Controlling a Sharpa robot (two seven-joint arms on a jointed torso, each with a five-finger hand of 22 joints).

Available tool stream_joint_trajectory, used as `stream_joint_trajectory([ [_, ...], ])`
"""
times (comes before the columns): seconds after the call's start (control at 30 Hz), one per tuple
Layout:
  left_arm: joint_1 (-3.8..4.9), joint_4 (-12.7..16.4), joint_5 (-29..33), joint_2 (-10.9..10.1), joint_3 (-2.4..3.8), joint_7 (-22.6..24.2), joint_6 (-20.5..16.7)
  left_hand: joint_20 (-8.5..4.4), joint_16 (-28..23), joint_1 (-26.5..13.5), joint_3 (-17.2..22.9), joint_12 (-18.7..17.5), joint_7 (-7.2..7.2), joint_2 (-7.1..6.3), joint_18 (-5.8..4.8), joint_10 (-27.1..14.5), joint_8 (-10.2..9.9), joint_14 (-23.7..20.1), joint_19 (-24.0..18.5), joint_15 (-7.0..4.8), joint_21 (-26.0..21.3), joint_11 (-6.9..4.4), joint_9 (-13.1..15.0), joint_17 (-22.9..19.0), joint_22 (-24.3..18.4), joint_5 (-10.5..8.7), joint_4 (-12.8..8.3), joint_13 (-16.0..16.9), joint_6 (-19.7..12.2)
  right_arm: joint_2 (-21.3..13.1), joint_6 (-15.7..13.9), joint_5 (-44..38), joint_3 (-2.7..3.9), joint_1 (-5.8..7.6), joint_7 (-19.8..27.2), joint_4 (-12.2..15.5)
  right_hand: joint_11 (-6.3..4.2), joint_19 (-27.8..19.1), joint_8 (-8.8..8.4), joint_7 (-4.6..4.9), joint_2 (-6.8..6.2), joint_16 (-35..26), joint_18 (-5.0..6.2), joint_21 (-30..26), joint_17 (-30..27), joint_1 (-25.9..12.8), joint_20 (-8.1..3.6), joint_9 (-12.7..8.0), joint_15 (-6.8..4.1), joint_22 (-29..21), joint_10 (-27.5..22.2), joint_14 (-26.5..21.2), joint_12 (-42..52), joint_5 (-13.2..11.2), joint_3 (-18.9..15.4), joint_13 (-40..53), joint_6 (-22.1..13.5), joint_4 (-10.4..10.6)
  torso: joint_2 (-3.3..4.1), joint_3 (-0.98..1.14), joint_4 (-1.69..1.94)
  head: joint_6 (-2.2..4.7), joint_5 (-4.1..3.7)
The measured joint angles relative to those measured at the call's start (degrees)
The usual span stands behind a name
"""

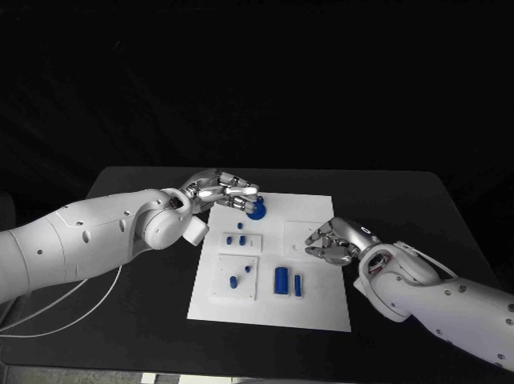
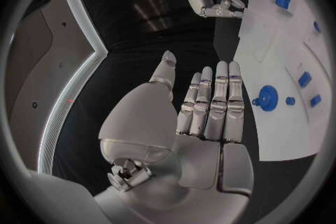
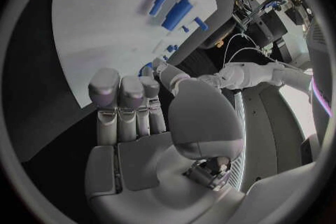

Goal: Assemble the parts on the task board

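Two silver hands sit at the white task board (image 1: pixel 314 312) on the black tabletop (image 1: pixel 130 320): the left hand (image 1: pixel 220 190) is at the board's far left corner, fingers straight and side by side, thumb apart, nothing in it, just beside a round blue part (image 1: pixel 257 211) on the board. The right hand (image 1: pixel 335 242) is over the board's right edge, fingers curled inward, and I cannot tell whether it holds anything. Several more blue parts sit on the board, among them a thick cylinder (image 1: pixel 280 280) and a slimmer bar (image 1: pixel 298 286) side by side near the middle.
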Motion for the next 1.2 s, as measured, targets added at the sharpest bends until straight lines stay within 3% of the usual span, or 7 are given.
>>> stream_joint_trajectory([
  [0.17, 0.0, -1.5, 0.3, 0.2, 0.01, 0.9, -1.2, 0.0, 0.0, 0.2, 0.2, 0.0, -0.53, 0.23, 0.0, 0.3, 0.0, 0.0, 0.0, 0.0, 0.0, -0.35, 0.0, 0.0, 0.0, 0.25, -0.2, 0.0, 0.5, 0.6, 0.5, 7.6, 1.66, 2.51, 3.5, -4.3, 0.29, 0.0, 0.0, 0.44, 0.0, -5.6, 0.0, -9.0, -4.0, 0.0, 0.0, 0.0, 0.36, 0.0, -2.6, -0.9, -5.4, 2.0, -0.1, -3.8, -0.9, -0.1, -0.1, 0.03, -0.03, 1.7, -0.72],
  [0.23, 0.0, -2.6, 0.7, 0.4, 0.03, 1.4, -1.8, 0.0, 0.0, 0.5, 0.5, 0.0, -0.34, 0.53, 0.0, 0.6, 0.0, 0.0, 0.0, 0.0, 0.0, -0.23, 0.0, 0.0, 0.0, 0.71, -0.5, 0.0, 0.7, 1.4, 1.0, 12.2, 2.78, 3.95, 5.7, -7.6, 0.42, -1.3, 0.0, 0.71, 0.2, -11.1, 0.02, -21.0, -7.8, 0.1, 0.63, 0.0, 0.64, -0.9, -4.8, -2.8, -11.5, 3.6, -1.3, -8.7, -1.7, -0.6, -0.2, 0.03, -0.09, 2.5, -0.99],
  [0.43, 0.16, -8.0, 2.6, 2.0, 0.08, 2.8, -3.6, 0.24, 0.0, 1.0, 0.5, 0.0, -0.52, 0.98, 0.0, 0.5, 0.0, -2.1, -0.2, 0.41, 0.0, -0.17, 0.0, -0.1, 0.0, 0.71, -1.0, 0.0, 0.9, 4.6, 2.7, 27.1, 5.64, 6.86, 12.0, -18.3, 2.39, -7.0, 0.16, 2.2, 2.15, -27.9, 1.06, -42.0, -18.7, -0.8, 3.01, -0.2, 2.96, -15.6, -6.5, -7.9, -30.7, 7.2, -3.5, -30.9, -4.5, -2.0, -1.04, -0.14, -0.46, 5.42, -1.65],
  [0.7, 1.19, -16.7, 6.9, 5.6, 0.26, 4.7, -5.9, 2.8, 0.0, 0.2, 0.7, 0.0, -1.31, 0.19, 0.18, -8.7, -0.2, -10.3, -3.4, 1.42, -1.5, 0.24, -0.6, -0.4, -0.4, 0.71, -0.8, 0.0, -8.7, 10.3, 6.7, 43.7, 8.36, 7.99, 18.8, -30.9, 9.19, -28.3, 0.16, 3.5, 3.06, -52.3, 1.41, -45.1, -48.8, -3.2, 13.38, -0.3, 12.0, -48.8, -14.8, -20.3, -48.1, 9.7, -5.0, -62.8, -11.9, -0.5, -2.92, -0.49, -1.26, 9.16, -1.65],
  [0.9, 1.25, -20.8, 10.0, 7.8, 0.26, 5.6, -7.0, 5.13, -0.2, -0.5, 1.8, 0.0, -1.55, -0.54, 2.07, -13.3, -0.2, -15.2, -6.2, 1.57, -1.9, -0.21, -0.6, -0.6, -0.4, 0.71, 0.4, -0.2, -10.5, 12.8, 9.8, 50.9, 9.87, 8.07, 22.0, -35.1, 9.72, -30.3, 0.16, 3.02, 6.33, -52.5, 5.93, -45.1, -60.1, -1.7, 18.44, -0.4, 12.62, -67.1, -18.3, -22.5, -48.5, 9.7, -12.4, -63.5, -14.3, -0.7, -3.71, -0.4, -1.49, 10.34, -1.57],
  [1.1, 1.26, -22.4, 12.2, 8.9, 0.27, 6.5, -7.9, 7.19, -0.4, -0.5, 2.0, -0.2, -2.17, -0.54, 5.09, -16.2, -0.2, -19.2, -8.4, 1.17, -1.9, -0.59, -0.6, -0.7, -0.5, 0.71, 0.2, -0.3, -11.2, 13.2, 12.0, 54.8, 10.36, 8.12, 24.0, -36.1, 10.02, -29.8, 0.16, 3.31, 7.05, -52.8, 6.31, -44.8, -60.2, -1.4, 18.99, -0.4, 12.86, -71.1, -18.6, -22.7, -48.5, 9.7, -14.6, -63.5, -15.0, -0.7, -4.39, -0.3, -1.61, 10.72, -1.15],
  [1.2, 1.23, -22.3, 12.3, 8.8, 0.27, 6.5, -8.0, 4.31, -1.4, -7.0, 2.9, -1.3, -3.78, -0.65, 3.71, -29.8, -1.4, -32.8, -22.6, -0.87, -3.2, -2.29, -1.6, -1.7, -1.6, -0.39, 1.0, -1.2, -24.0, 13.2, 12.0, 55.0, 10.29, 8.14, 24.1, -36.0, 7.92, -44.3, -0.89, 1.69, 7.41, -53.8, 3.88, -45.7, -61.2, -7.0, 15.67, -1.4, 11.14, -72.1, -28.1, -27.9, -49.6, 5.3, -17.5, -64.4, -29.5, 0.7, -4.44, -0.26, -1.6, 10.76, -1.12],
])
